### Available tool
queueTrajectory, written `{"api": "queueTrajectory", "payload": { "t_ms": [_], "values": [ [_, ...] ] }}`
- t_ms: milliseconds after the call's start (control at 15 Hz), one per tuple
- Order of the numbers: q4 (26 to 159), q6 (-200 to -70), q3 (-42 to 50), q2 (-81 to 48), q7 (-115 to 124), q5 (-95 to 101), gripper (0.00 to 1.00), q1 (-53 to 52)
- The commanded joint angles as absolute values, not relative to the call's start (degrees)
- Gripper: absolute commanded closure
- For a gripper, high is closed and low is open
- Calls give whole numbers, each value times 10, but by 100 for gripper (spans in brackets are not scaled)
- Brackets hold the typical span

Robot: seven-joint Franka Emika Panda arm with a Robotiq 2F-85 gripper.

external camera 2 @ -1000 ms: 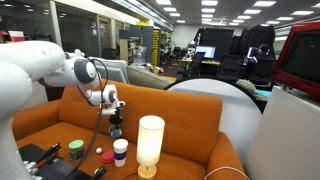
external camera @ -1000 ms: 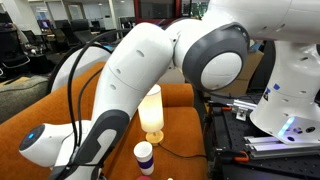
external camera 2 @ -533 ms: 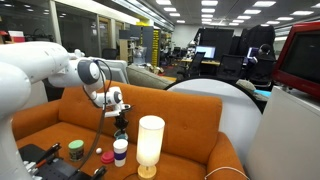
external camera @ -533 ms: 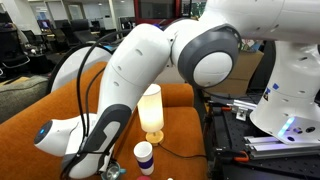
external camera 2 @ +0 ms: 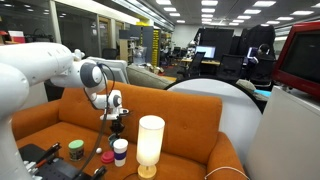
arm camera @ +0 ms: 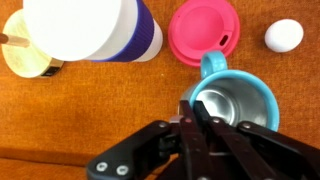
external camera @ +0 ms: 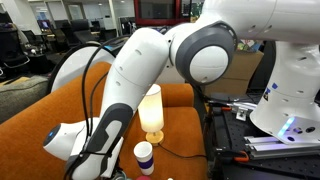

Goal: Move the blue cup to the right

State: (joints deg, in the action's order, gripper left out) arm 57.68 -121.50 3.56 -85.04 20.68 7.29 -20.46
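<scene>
Orange sofa [external camera 2: 60, 125] with small objects on the seat, and one robot arm reaching over them.

In both exterior views we see the blue cup [external camera: 144, 156] [external camera 2: 120, 150] standing upright on the seat cushion, just beside a taller cream lamp [external camera: 152, 110] [external camera 2: 150, 143]. The two are close, but we cannot tell whether they touch. In an exterior view a pink lid [external camera 2: 106, 157] lies flat on the side of the cup away from the lamp, and a jar with a green top [external camera 2: 75, 150] stands further out on that side.

The gripper [external camera 2: 114, 122] hangs above the seat, its fingers lower than the cup's top and slightly toward the pink lid. It is not in contact with the cup.

In the wrist view we look straight down. The blue cup [arm camera: 100, 30] sits at the upper left, showing its white top and blue-purple band. The pink lid [arm camera: 203, 30] is next to it, and a small white egg-shaped thing [arm camera: 284, 35] lies beyond the lid. A yellowish round thing [arm camera: 28, 60] is partly hidden behind the cup.

The gripper [arm camera: 196, 108] enters from the bottom edge. Its fingers are drawn almost together at the rim of a teal mug [arm camera: 240, 100] with a metal inside, and they appear to pinch that rim. The mug's handle points toward the pink lid. The mug is apart from the blue cup.
</scene>
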Motion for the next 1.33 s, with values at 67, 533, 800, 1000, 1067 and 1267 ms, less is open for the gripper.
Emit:
{"api": "queueTrajectory", "payload": {
  "t_ms": [67, 533, 800, 1000, 1067, 1267],
  "values": [
    [586, -1214, 17, -851, 183, 68, 98, -190],
    [599, -1239, 4, -853, 190, 59, 48, -189],
    [599, -1280, -7, -853, 193, 50, 20, -192],
    [601, -1315, -9, -853, 199, 42, 1, -199],
    [602, -1326, -8, -853, 205, 39, 0, -202],
    [596, -1314, -3, -853, 206, 43, 0, -209]
  ]
}}
